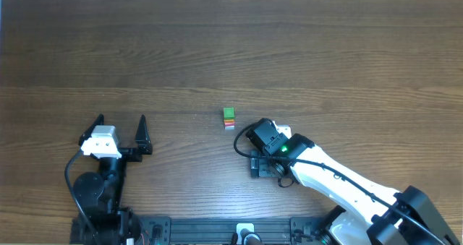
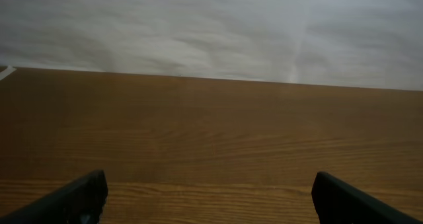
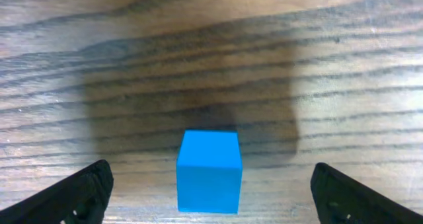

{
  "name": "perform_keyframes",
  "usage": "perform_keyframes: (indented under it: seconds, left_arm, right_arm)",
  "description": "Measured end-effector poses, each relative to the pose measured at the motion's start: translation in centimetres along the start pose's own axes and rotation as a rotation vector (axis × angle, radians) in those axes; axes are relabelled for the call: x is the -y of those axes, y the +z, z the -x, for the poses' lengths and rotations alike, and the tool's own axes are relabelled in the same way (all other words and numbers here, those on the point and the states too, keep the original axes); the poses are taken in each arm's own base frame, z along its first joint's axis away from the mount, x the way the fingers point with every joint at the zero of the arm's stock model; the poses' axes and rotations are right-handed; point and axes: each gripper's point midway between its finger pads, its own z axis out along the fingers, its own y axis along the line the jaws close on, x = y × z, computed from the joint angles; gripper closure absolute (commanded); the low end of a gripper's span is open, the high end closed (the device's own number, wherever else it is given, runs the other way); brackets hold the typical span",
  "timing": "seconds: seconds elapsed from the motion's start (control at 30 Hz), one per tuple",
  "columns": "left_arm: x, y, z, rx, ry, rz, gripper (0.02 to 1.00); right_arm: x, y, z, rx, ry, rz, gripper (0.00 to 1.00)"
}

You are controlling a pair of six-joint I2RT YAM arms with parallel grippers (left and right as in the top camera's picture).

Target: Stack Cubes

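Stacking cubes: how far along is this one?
Done: a small stack, green cube on top, stands on the table. In hand: the right gripper is open around the blue cube, not yet gripping it. Remaining: grasp it, lift it and set it on the stack. The left gripper sits open, apart.

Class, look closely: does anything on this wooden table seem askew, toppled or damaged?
Nothing stands out. The small stack of coloured cubes, green on top, looks aligned, and the blue cube sits flat on the wooden table, centred before the right gripper, jaws open.
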Motion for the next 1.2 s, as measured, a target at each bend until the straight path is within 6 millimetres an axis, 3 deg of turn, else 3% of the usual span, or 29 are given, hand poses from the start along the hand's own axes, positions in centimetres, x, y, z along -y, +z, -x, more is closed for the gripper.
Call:
perform_keyframes:
  seconds: [0.4, 0.53, 0.67, 1.2]
  left_arm:
    - [0.0, 0.0, 0.0, 0.0, 0.0, 0.0, 0.018]
    - [0.0, 0.0, 0.0, 0.0, 0.0, 0.0, 0.018]
    - [0.0, 0.0, 0.0, 0.0, 0.0, 0.0, 0.018]
    - [0.0, 0.0, 0.0, 0.0, 0.0, 0.0, 0.018]
  right_arm:
    - [0.2, 1.1, 0.4, -0.005, -0.013, -0.024, 0.364]
    - [0.0, 1.1, 0.6, 0.003, -0.012, -0.017, 0.575]
    - [0.0, 1.1, 0.6, 0.003, -0.01, -0.017, 0.722]
    - [0.5, 0.8, 0.3, -0.02, 0.009, -0.033, 0.869]
